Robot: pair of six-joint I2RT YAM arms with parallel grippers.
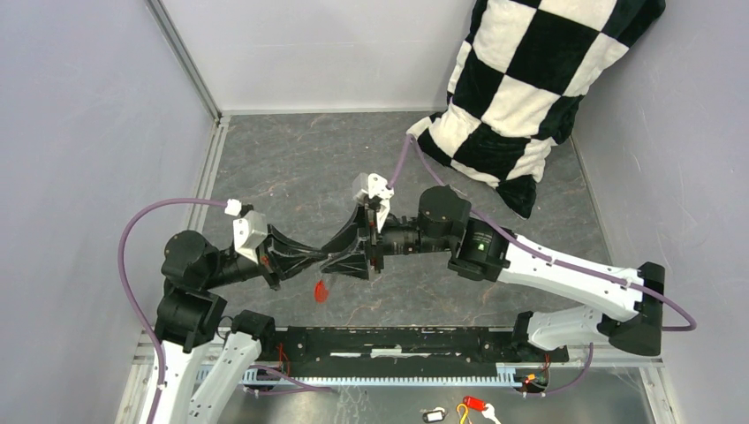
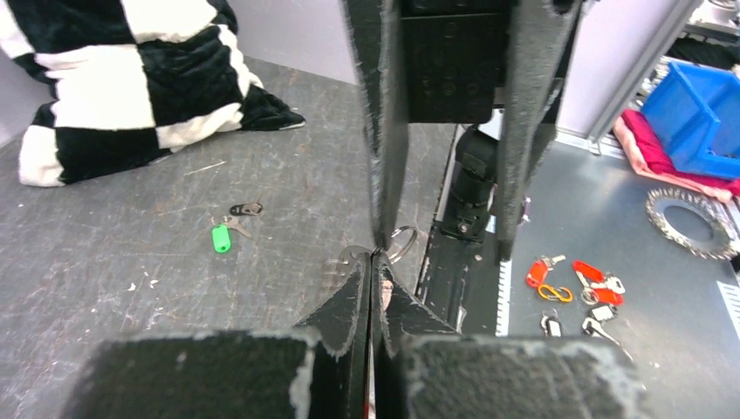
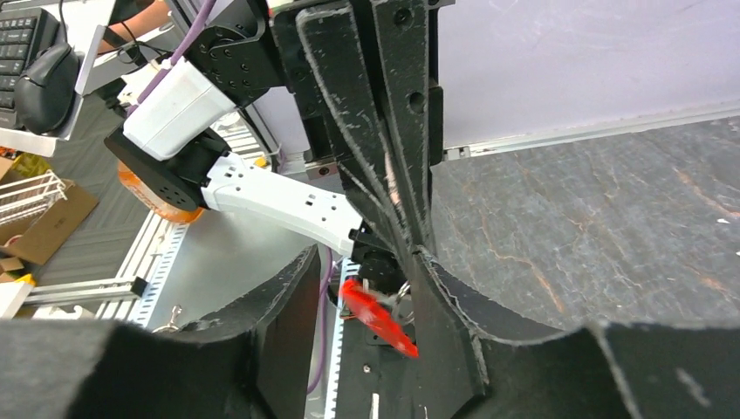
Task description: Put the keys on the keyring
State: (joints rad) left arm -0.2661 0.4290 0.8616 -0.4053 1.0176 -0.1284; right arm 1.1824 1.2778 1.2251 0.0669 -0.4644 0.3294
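Note:
My left gripper [image 1: 311, 257] [image 2: 375, 257] is shut on the keyring [image 2: 404, 242], a thin silvery loop showing just past its tips. The long red key [image 1: 321, 290] [image 3: 377, 317] hangs from the ring [image 3: 402, 301] below the fingers. My right gripper [image 1: 341, 258] [image 3: 365, 255] is open, tip to tip with the left one, and the red key dangles between its fingers. The short green key [image 2: 222, 237] and the small dark metal key [image 2: 247, 209] lie together on the table, apart from both grippers. Neither shows in the top view.
A black-and-white checkered pillow [image 1: 530, 88] [image 2: 131, 78] lies at the back right. A black rail [image 1: 397, 344] runs along the near edge. Spare red and white tags [image 1: 472, 406] [image 2: 572, 284] lie on the metal shelf beyond it, with a blue bin [image 2: 698, 113].

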